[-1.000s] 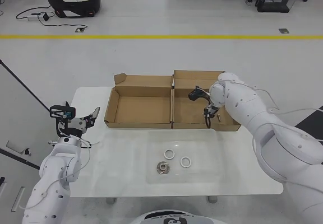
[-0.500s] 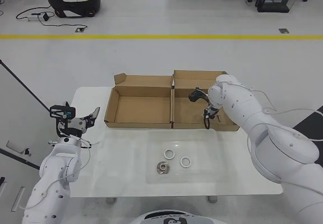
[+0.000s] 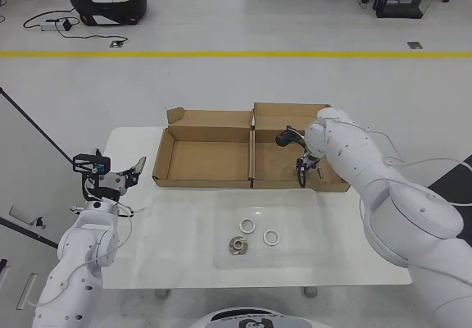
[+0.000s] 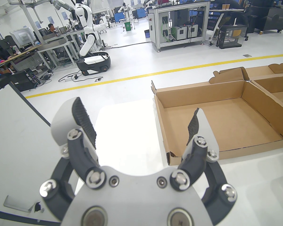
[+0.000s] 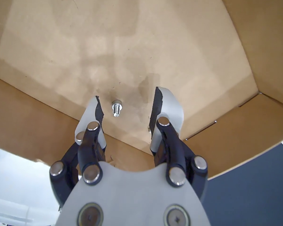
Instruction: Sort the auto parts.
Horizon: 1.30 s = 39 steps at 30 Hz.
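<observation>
A small silver bolt rests on the floor of the right cardboard box. It sits below the spread fingers of the right gripper, touching neither of them. That gripper is partly open and holds nothing. In the top view it hangs inside the box at about 5 o'clock of the box's middle.

The left cardboard box touches the right one on its 9 o'clock side. At 6 o'clock of both boxes lies a clear tray. In it are two white rings and a grey metal flanged part, grouped close together.

The left gripper is at the 9 o'clock edge of the white table, well apart from the parts. Its fingers are spread wide and hold nothing.
</observation>
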Motion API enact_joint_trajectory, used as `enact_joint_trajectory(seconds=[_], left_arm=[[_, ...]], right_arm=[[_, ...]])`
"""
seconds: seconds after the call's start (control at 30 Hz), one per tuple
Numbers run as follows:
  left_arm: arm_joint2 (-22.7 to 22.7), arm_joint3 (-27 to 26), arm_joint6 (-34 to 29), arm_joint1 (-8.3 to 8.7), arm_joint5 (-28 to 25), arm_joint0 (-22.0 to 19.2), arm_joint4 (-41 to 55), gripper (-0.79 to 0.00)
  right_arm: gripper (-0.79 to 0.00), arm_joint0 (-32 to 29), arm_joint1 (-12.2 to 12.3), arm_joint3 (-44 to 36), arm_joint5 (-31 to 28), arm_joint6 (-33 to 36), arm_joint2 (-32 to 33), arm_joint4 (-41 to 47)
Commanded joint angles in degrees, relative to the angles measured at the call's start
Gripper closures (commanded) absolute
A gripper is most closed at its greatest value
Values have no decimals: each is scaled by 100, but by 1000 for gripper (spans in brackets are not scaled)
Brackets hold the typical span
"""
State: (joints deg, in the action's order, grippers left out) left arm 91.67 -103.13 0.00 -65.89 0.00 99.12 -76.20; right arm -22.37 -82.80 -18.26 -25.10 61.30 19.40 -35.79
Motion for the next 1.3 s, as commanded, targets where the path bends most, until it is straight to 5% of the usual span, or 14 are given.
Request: enact_joint_trajectory(seconds=[0.0, 0.1, 0.27, 0.3, 0.7, 1.07, 1.27], left_arm=[[0, 0, 0, 0, 0, 0, 0, -785], [0, 0, 0, 0, 0, 0, 0, -785], [0, 0, 0, 0, 0, 0, 0, -785], [0, 0, 0, 0, 0, 0, 0, -785], [0, 0, 0, 0, 0, 0, 0, -785], [0, 0, 0, 0, 0, 0, 0, -785], [0, 0, 0, 0, 0, 0, 0, -785]], right_arm=[[-526, 60, 6, -14, -17, -58, 52, 31], [-643, 139, 29, -74, -71, -200, 138, 85], [-714, 255, 129, -262, -408, -500, 399, 400], [-785, 265, 157, -309, -465, -488, 454, 475], [-785, -53, 863, -1747, -1131, -226, 1496, 1674], [-785, -2028, 2086, -5103, -712, 661, 3797, 3249], [-785, -3328, 2508, -6525, -379, 1054, 5192, 4395]])
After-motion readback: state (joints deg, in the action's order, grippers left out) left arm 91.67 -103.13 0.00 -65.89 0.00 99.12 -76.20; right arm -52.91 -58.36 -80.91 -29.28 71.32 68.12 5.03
